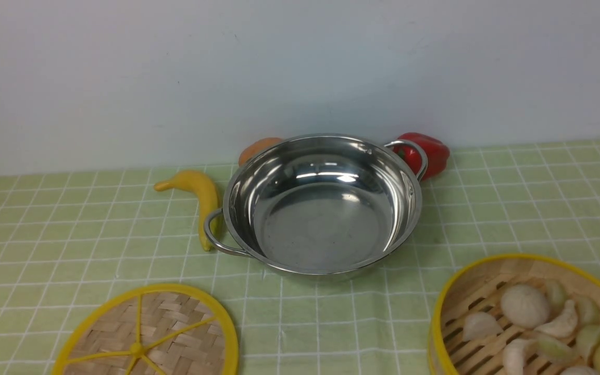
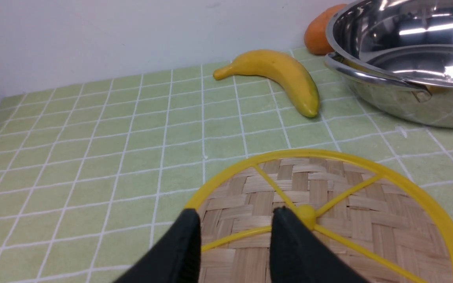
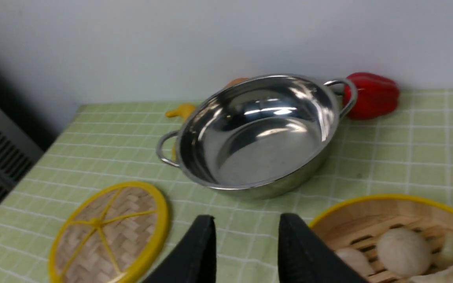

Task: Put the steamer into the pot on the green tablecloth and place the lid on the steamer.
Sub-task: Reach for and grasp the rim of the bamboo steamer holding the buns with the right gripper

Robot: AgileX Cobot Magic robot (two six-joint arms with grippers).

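1. Nearest on the desk, at about four o'clock from the pot: the steamer (image 1: 439,338), laden with pale dumpling-like pieces (image 1: 525,305) and not in place yet.
2. At about seven o'clock from the pot, also near: the lid (image 1: 180,333), lying flat on the green tablecloth (image 1: 331,323), well apart from the steamer.
3. Over the lid, left gripper (image 2: 234,232) with fingers spread, pinching nothing; right gripper (image 3: 246,232), likewise spread and empty, close to the steamer's side.
4. Farther off, towards twelve o'clock: the pot (image 1: 326,224), upright on the cloth, nothing inside – ready to receive.
5. Around the pot: banana (image 1: 203,195) at about ten o'clock, orange item (image 1: 258,148) at about eleven, red pepper (image 1: 435,156) at about one.
6. Done so far: none of the placing, judging by the layout. Left: steamer into pot first, then lid onto steamer – both steps whole, so probably the very start.
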